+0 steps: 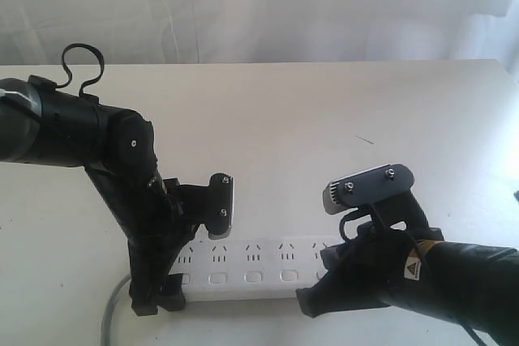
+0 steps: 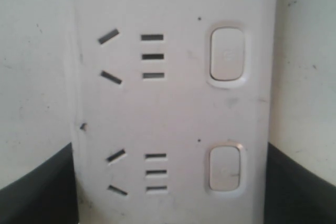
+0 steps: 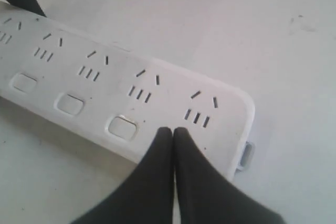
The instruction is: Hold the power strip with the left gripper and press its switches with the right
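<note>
The white power strip [image 1: 259, 261] lies along the table's near edge, its grey cord [image 1: 113, 312] leaving the left end. My left gripper [image 1: 172, 277] straddles that left end. In the left wrist view the strip [image 2: 178, 114] fills the gap between both black fingers [image 2: 37, 192], which touch its long sides, and two switches [image 2: 227, 54] show. My right gripper [image 3: 172, 130] is shut, its tips moving just above the strip [image 3: 115, 82] below the last socket and hiding that switch. Three other switches [image 3: 122, 127] show beside it. In the exterior view the right gripper [image 1: 318, 281] covers the strip's right end.
The white table [image 1: 324, 119] stretches back to a pale curtain. The left arm's looped black cable [image 1: 81, 58] stands up at the far left. A small tab [image 3: 247, 156] sticks out of the strip's right end.
</note>
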Tool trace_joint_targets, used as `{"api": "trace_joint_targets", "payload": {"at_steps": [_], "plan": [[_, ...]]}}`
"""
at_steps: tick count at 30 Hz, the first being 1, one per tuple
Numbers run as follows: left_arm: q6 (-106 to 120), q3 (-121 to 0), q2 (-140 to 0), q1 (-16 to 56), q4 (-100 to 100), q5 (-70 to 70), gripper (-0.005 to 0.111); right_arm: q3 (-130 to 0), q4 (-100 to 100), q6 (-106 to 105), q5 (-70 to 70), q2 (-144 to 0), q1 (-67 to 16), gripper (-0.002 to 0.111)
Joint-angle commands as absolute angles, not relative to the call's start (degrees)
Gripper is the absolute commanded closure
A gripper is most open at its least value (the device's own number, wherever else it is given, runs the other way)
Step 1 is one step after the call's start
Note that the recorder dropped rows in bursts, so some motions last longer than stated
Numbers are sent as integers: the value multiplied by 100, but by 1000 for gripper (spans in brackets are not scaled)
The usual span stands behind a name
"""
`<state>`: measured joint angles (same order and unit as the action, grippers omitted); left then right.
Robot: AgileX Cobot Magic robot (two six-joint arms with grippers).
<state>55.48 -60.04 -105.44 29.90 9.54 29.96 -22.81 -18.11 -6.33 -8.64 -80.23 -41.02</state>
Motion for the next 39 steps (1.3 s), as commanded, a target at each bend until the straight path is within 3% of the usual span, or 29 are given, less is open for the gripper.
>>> {"api": "trace_joint_targets", "payload": {"at_steps": [1,18,39], "plan": [[5549,-5858,-10738,2990,958,3653,107,-2183,-1859,-735,-836,-8167,-4052,108],[5549,-5858,-10738,2990,969,3587,107,-2119,-1833,-535,-1620,-8745,-4052,108],[5549,-5858,-10738,2990,992,3552,107,-2119,-1818,-427,-1633,-8745,-4063,108]]}}
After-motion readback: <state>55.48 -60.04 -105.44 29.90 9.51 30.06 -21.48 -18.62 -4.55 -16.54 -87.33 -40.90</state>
